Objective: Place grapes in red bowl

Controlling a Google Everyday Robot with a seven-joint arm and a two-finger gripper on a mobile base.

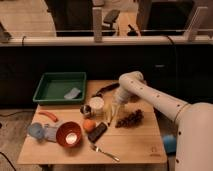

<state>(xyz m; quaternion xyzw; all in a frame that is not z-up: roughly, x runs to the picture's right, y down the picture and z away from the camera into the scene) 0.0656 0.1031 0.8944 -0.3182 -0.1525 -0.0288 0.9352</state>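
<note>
The grapes (130,118) are a dark reddish-purple bunch lying on the wooden table (135,145), right of centre. The red bowl (69,134) stands at the front left with a red inside and a pale spot at the bottom. My gripper (114,114) hangs from the white arm just left of the grapes, pointing down at the table, close beside the bunch. It holds nothing that I can see. A round orange fruit (89,124) lies between the bowl and the gripper.
A green tray (60,86) with a bluish cloth is at the back left. A white cup (96,104) and a small can (85,110) stand mid-table. A dark bar (97,132), a fork (105,153), a carrot-like item (48,116) and a light-blue object (37,131) lie nearby.
</note>
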